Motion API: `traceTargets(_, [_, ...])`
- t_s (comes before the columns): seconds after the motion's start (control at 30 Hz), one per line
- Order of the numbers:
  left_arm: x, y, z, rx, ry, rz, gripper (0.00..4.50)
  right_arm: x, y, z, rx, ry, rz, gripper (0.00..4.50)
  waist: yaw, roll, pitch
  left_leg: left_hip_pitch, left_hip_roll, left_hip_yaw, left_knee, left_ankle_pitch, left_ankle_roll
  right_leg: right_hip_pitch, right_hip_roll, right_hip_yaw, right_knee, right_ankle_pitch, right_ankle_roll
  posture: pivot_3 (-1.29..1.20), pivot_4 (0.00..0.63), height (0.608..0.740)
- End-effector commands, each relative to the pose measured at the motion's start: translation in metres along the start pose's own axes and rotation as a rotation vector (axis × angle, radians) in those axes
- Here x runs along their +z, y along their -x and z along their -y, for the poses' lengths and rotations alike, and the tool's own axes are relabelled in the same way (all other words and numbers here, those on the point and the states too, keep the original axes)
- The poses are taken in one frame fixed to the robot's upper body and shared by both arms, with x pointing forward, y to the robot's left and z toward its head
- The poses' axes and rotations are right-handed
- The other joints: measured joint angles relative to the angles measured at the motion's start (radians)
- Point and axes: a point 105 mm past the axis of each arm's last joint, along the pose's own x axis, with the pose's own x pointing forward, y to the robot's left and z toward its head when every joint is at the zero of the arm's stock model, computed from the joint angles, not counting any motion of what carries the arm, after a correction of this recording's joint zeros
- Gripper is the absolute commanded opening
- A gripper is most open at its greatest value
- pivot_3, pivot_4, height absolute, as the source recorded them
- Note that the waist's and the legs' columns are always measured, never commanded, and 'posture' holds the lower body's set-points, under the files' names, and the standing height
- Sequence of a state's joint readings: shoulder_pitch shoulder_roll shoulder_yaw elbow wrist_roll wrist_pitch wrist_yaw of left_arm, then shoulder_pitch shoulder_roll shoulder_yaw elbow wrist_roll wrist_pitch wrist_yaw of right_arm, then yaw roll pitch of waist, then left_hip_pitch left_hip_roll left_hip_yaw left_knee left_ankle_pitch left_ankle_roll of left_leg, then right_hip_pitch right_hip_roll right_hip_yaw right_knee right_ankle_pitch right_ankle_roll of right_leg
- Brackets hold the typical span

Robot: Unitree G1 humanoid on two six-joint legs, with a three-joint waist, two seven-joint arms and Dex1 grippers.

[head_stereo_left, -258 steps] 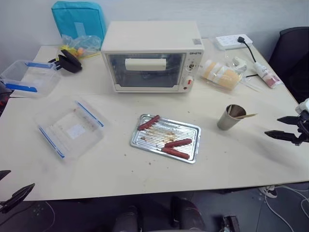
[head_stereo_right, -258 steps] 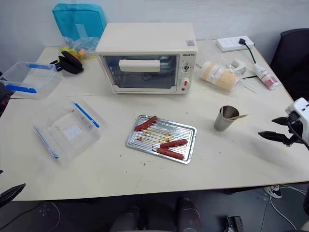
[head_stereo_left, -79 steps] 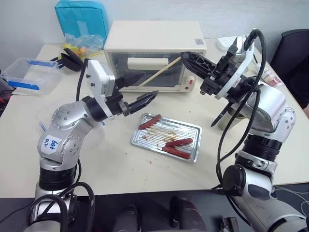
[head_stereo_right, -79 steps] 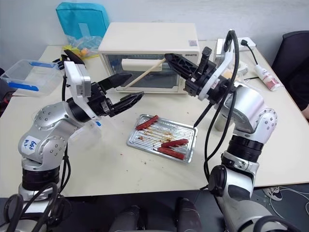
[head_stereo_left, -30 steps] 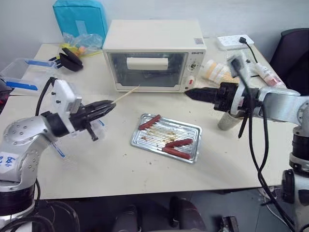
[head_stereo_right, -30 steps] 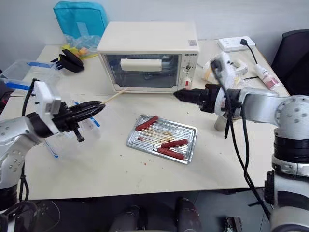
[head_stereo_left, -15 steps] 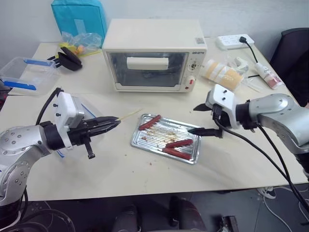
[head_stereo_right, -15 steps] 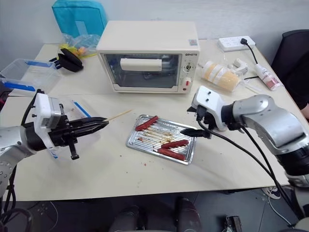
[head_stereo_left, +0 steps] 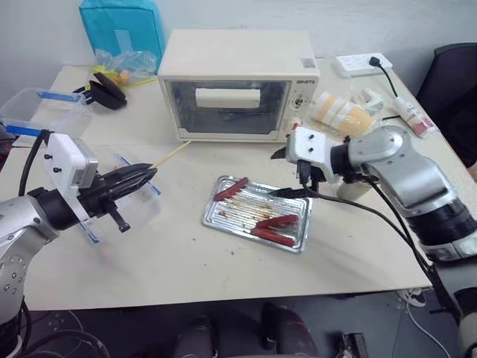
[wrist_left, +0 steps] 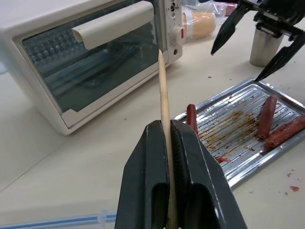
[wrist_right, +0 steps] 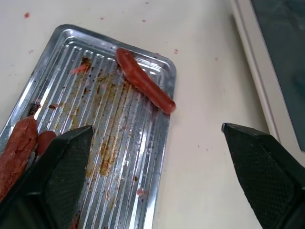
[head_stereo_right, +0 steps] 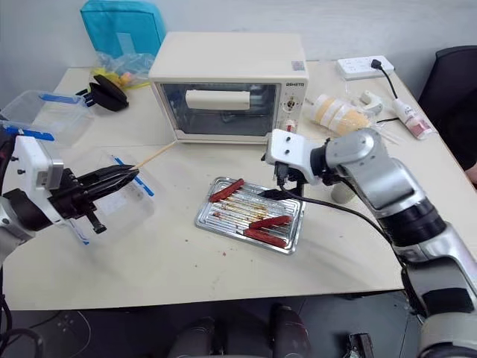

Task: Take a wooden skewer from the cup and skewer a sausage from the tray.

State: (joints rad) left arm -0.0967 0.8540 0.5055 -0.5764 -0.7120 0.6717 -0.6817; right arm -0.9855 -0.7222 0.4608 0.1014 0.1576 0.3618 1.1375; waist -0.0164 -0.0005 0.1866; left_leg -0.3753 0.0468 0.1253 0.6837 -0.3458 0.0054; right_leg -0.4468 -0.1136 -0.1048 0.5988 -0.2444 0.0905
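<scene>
Bench (head_stereo_left: 223, 261) holds tray (head_stereo_left: 221, 218) with three sausages. Left gripper (wrist_left: 167, 143) jaws clenched on skewer (wrist_left: 164, 102), held level off to the tray's left. Right gripper (head_stereo_left: 287, 173) jaws spread wide over the tray's far end. Step looks like: grab sausage (wrist_right: 143, 86). Next: close on it, steady it for the skewer.

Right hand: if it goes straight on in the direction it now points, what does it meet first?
Probably the tray. The open right hand points down over the tray's end toward the oven, where a single sausage lies just ahead; depth is unclear.
</scene>
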Motion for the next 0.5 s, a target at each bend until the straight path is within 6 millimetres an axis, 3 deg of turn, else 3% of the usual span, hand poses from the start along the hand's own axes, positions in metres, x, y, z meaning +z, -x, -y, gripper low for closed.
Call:
traceTargets(0.03, [0.007,0.004,0.002,0.008,-0.052,0.017,0.00,0.007,-0.012,0.007,0.028,0.131,-0.006,4.47,-0.009,0.000,0.000,0.000,0.000,0.000,0.000,0.000,0.000,0.000,0.000,0.000,0.000,0.000,0.000,0.00,0.150,0.740])
traceTargets(0.2, [0.007,0.008,0.001,0.037,-0.055,0.018,0.00,0.010,-0.042,0.020,0.048,0.217,-0.013,4.47,-0.015,0.000,0.000,0.000,0.000,0.000,0.001,0.001,-0.001,0.000,0.000,0.000,0.002,0.000,0.000,0.00,0.150,0.740])
traceTargets(0.5, [0.002,0.016,0.000,0.081,-0.051,0.001,0.00,0.014,-0.076,0.021,0.105,0.280,-0.010,4.47,-0.022,0.000,0.000,0.001,0.001,-0.001,0.001,0.001,-0.002,0.000,0.000,0.000,0.004,-0.001,-0.002,0.00,0.150,0.740])
